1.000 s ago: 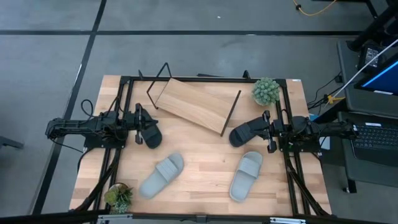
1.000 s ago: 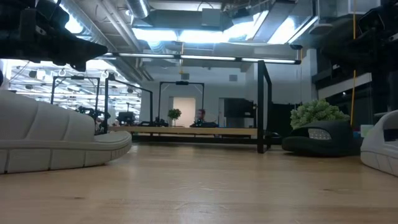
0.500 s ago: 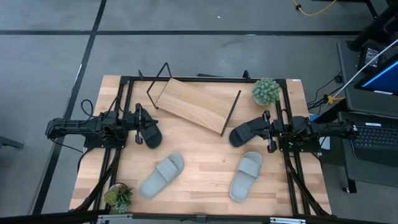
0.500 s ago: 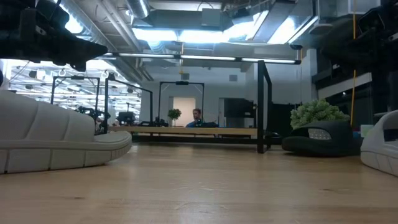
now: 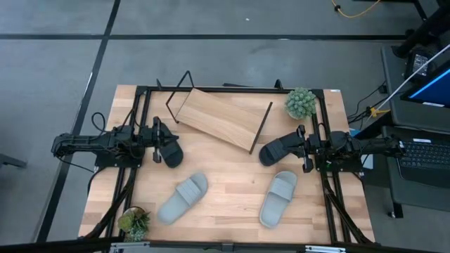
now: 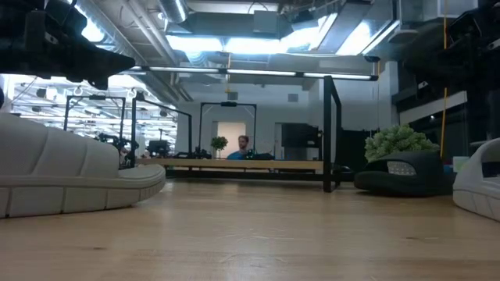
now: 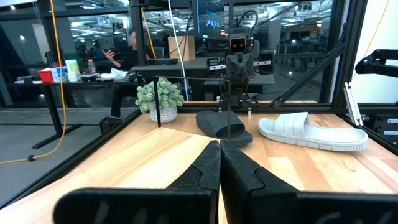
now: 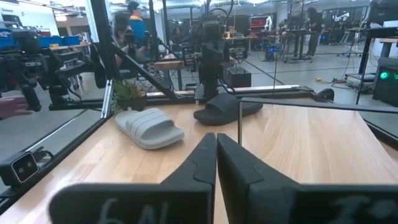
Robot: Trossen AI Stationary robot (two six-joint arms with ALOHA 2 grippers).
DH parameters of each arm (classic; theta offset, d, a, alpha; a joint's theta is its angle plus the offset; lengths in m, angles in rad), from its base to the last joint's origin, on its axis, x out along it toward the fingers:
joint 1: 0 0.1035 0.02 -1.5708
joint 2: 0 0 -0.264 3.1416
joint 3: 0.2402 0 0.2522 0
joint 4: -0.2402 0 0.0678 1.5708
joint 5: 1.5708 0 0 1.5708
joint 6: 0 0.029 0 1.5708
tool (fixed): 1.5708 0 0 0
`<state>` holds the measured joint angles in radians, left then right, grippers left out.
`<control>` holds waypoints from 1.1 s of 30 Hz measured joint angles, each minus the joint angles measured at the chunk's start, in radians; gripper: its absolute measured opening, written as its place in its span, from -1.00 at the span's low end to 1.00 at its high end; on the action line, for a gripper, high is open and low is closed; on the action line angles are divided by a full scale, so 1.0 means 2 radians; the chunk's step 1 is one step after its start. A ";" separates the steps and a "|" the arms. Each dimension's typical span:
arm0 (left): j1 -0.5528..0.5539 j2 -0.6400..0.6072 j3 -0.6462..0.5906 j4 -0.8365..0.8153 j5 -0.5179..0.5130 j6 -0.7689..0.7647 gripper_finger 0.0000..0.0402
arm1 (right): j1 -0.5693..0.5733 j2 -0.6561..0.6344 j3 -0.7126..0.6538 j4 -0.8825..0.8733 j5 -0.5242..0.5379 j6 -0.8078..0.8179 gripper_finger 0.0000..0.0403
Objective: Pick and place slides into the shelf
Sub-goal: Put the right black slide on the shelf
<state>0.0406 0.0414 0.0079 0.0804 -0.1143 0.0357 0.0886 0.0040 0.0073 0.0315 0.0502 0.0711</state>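
In the high view the shelf, a light-wood board with black wire frames at both ends, stands askew at the table's far middle. One black slide lies just in front of my left gripper. The other black slide lies in front of my right gripper. Two grey slides lie sole-down nearer the near edge. Both grippers are shut and hold nothing, as the left wrist view and the right wrist view show. Each wrist view shows the far black slide, not the one close by.
A small potted plant stands at the far right corner and another at the near left corner. A black frame borders the table. Bare wood lies between the two grey slides. A person is in the room behind.
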 joint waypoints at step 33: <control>0.000 0.000 0.000 0.002 0.000 -0.026 -1.00 | 0.000 0.000 0.000 0.000 0.000 -0.010 -0.92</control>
<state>0.0406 0.0418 0.0082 0.0841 -0.1143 -0.0173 0.0884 0.0041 0.0071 0.0311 0.0502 0.0514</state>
